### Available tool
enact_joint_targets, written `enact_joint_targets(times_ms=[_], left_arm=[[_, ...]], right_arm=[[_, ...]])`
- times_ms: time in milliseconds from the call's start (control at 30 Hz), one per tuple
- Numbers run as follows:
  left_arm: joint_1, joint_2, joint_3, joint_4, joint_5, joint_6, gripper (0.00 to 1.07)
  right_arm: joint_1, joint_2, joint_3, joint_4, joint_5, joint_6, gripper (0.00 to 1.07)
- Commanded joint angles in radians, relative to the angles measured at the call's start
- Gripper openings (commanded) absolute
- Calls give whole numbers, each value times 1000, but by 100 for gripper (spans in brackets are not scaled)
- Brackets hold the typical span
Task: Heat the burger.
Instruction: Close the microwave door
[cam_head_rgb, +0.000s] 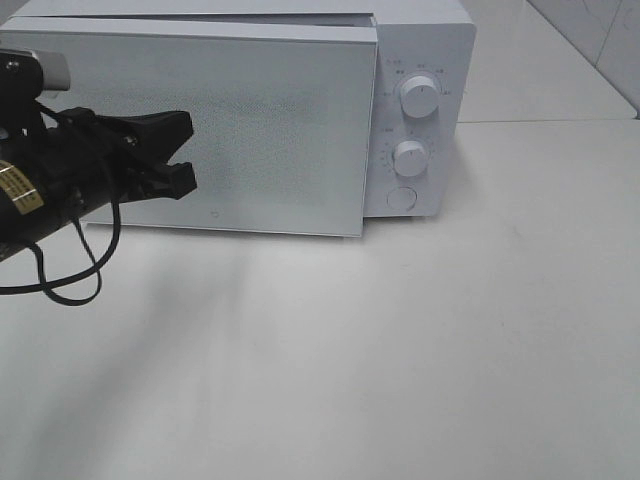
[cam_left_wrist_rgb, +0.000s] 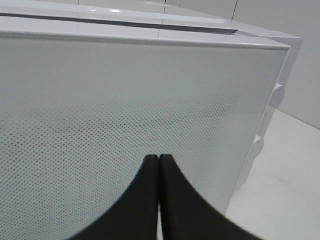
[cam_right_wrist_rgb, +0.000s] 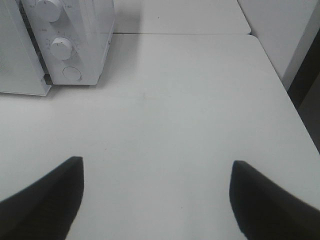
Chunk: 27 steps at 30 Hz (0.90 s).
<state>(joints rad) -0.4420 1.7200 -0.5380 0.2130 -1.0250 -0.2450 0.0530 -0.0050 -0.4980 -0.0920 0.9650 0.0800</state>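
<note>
Left wrist view: the left gripper (cam_left_wrist_rgb: 159, 159), tips together, faces the microwave door (cam_left_wrist_rgb: 125, 95) just ahead, probably to push it shut. The right gripper (cam_right_wrist_rgb: 156, 162) hangs apart above the surface (cam_right_wrist_rgb: 200, 75).

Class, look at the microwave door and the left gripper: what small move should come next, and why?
Probably press the shut left gripper forward against the microwave door, which looks slightly ajar, a gap showing along its top. The burger is not in view.

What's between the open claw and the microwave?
Only bare white table between the right gripper and the microwave, shown in the right wrist view.
</note>
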Motion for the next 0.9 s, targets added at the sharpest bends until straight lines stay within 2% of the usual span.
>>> enact_joint_targets(times_ms=[33,900], left_arm=[[-29,14,-38,-39,16,4,0],[-116,169,-296,-94,94,-8,0]], right_arm=[[-7,-25,3,0,-4,-6,76],[-7,-25,3,0,-4,-6,76]])
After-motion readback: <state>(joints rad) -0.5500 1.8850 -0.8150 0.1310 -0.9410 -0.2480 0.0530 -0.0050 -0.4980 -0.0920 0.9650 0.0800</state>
